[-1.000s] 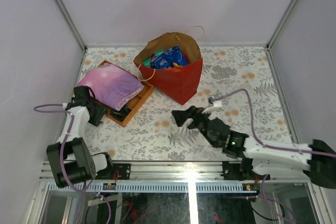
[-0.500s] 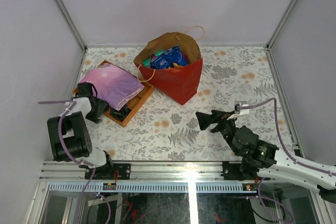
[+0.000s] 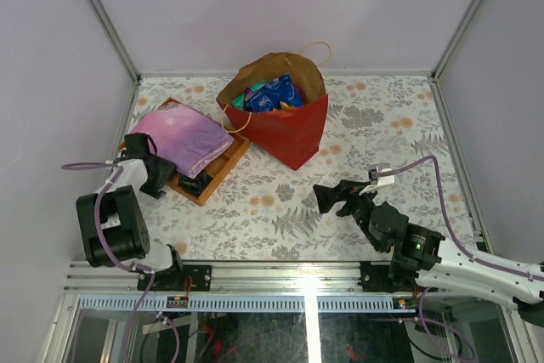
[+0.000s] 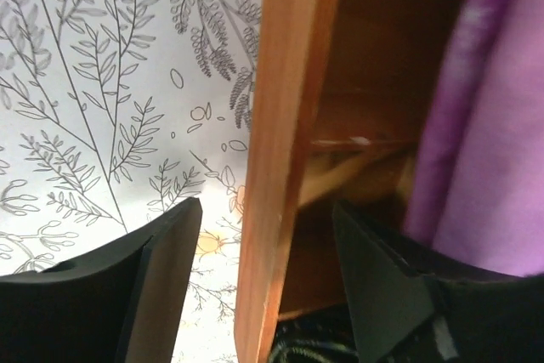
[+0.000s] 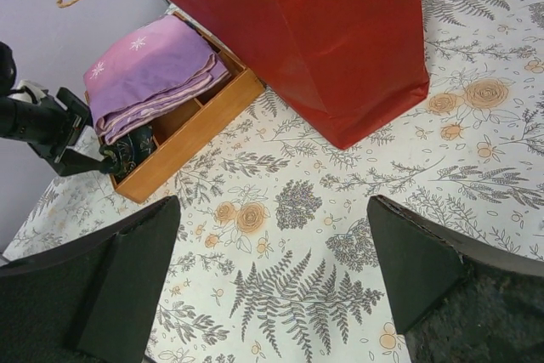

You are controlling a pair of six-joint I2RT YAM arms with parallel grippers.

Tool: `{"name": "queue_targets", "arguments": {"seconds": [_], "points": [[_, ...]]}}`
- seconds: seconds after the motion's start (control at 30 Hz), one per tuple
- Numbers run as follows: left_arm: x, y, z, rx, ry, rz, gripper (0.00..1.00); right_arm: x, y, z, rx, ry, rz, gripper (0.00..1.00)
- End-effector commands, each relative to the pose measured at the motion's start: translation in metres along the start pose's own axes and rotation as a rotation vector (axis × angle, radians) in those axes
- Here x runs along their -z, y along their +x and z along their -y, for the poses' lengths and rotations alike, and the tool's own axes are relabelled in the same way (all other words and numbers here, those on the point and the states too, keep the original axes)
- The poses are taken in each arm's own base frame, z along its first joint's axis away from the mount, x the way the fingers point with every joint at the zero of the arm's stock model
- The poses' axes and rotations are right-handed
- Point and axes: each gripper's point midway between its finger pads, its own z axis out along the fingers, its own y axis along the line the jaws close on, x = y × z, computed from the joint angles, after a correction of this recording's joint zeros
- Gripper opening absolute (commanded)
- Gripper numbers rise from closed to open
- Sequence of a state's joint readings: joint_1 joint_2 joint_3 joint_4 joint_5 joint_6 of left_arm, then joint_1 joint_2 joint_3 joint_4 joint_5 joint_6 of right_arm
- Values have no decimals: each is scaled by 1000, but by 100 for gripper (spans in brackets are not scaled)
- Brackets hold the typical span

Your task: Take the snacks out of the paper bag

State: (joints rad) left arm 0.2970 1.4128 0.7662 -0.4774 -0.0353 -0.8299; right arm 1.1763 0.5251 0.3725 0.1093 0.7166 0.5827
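Note:
The red paper bag [image 3: 289, 129] stands upright at the back middle, its mouth open and its handles loose. Snacks [image 3: 270, 93], blue-and-white and green packets, lie inside near the top. The right wrist view shows only the bag's red wall [image 5: 306, 31]; the snacks are hidden there. My right gripper [image 3: 334, 196] hovers open and empty over the flowered tablecloth, in front and to the right of the bag [image 5: 272, 210]. My left gripper [image 3: 158, 174] is open at the near-left corner of the wooden tray, its jaws [image 4: 268, 206] straddling the tray's wall [image 4: 285, 167].
The wooden tray [image 3: 218, 176] lies left of the bag with a folded purple cloth [image 3: 180, 138] on it and a dark item [image 5: 132, 149] in its near compartment. Walls and metal posts enclose the table on three sides.
The right arm has pulled back from the bag toward the near right, gripper still open. The left gripper's jaws have spread wider around the tray wall, and its arm has folded in.

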Motion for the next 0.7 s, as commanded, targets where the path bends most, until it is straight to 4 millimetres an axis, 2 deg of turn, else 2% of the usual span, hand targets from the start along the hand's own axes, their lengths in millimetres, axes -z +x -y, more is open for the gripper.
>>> {"name": "queue_targets", "arguments": {"seconds": [0.0, 0.03, 0.07, 0.1, 0.13, 0.17, 0.27, 0.47, 0.67], "points": [[-23, 13, -3, 12, 0, -44, 59, 1, -26, -9, -18, -8, 57, 99], [-26, 14, -3, 22, 1, -48, 55, 1, -26, -8, -19, -6, 58, 99], [-29, 16, -2, 26, 7, -53, 46, 1, -26, -7, -16, -3, 58, 99], [-31, 16, 0, 30, 15, -57, 33, 1, -26, -7, -15, -2, 58, 99], [-31, 16, 3, 33, 25, -62, 14, 1, -26, -7, -13, 1, 59, 99], [-31, 15, 7, 40, 35, -65, 1, 1, -26, -7, -7, 2, 58, 99], [-25, 6, 20, 75, 63, -46, 0, -2, -27, -6, 24, 12, 63, 99], [-13, -29, 46, 210, 58, 48, 0, -8, -27, -15, 63, 0, 54, 99], [-26, -41, 80, 309, 19, 76, 0, -11, -28, -20, 79, -9, 43, 99]]}}
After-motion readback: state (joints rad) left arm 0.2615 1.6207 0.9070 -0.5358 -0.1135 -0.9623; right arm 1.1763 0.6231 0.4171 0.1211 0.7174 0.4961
